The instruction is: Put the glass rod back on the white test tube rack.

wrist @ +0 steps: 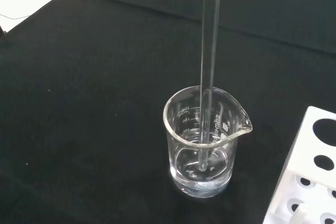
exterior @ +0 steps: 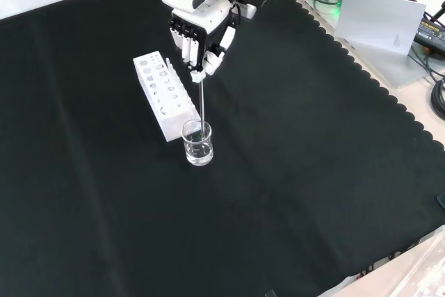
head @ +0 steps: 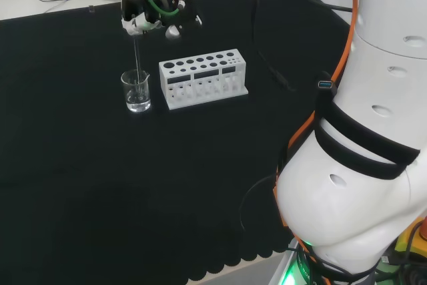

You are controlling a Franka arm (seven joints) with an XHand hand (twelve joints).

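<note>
Early stage. White rack (exterior: 165,96) stands just left of the beaker (exterior: 198,143) in the front view, holes empty. The hand (exterior: 200,39) pinches the glass rod (exterior: 201,102) upright, tip inside the beaker; lifting and transfer remain.

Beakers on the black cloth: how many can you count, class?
1. The beaker stands off the rack's near end in the front view, with the glass rod held by the hand reaching into it. Other clear ware may go unseen.

black cloth bench (exterior: 292,172), beaker (exterior: 198,143), white rack (exterior: 164,94)
</note>
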